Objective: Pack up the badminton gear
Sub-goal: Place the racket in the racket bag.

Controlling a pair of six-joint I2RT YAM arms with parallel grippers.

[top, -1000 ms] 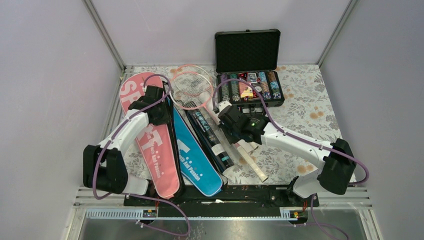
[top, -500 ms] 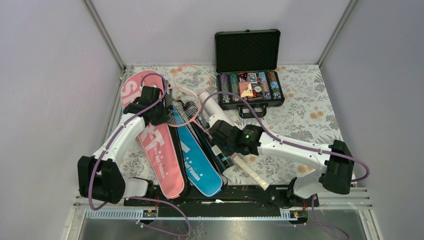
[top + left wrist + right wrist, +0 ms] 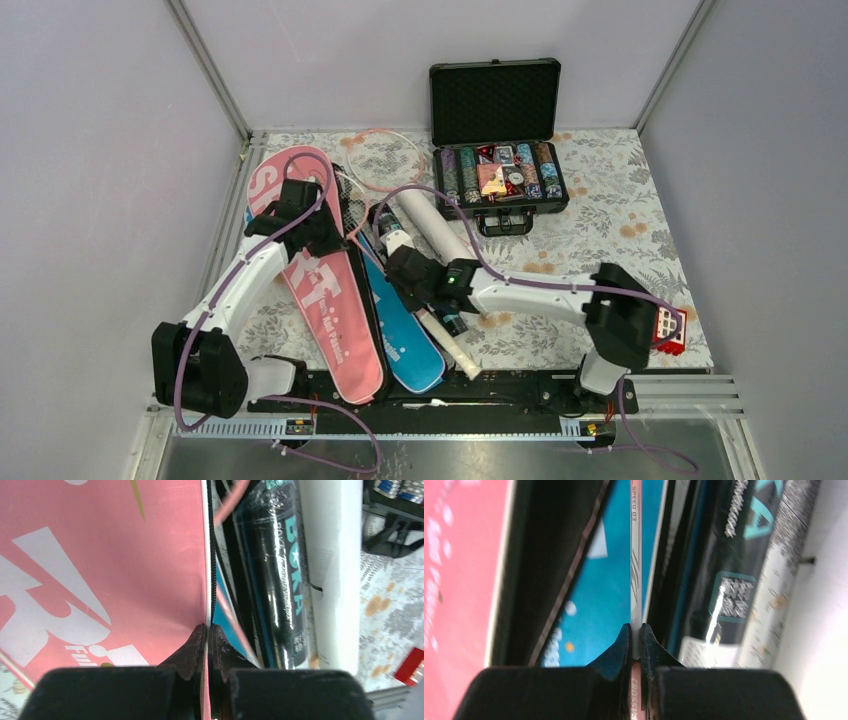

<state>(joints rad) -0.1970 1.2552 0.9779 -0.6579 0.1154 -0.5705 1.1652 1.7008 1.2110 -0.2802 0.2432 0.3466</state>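
Note:
My left gripper (image 3: 312,226) (image 3: 206,630) is shut on the zip edge of the pink "SPORT" cover (image 3: 315,295) (image 3: 100,555). My right gripper (image 3: 405,268) (image 3: 635,630) is shut on the thin white-and-pink shaft of a racket (image 3: 635,555), above the blue cover (image 3: 400,325) (image 3: 594,590). That racket's head (image 3: 347,198) lies beside the left gripper and is partly hidden. Another pink racket head (image 3: 385,160) lies at the back. A dark "BOKA" tube (image 3: 280,580) (image 3: 729,580) and a white tube (image 3: 432,222) (image 3: 332,570) lie right of the covers.
An open black case of poker chips (image 3: 500,180) stands at the back, right of centre. A small red block (image 3: 668,330) sits by the right arm's base. Grey walls close in the table on both sides.
My right arm has swung left and nearer with the racket shaft, drawing the racket head over towards the pink cover. The left gripper has stayed on the cover's edge. The red block has come into view.

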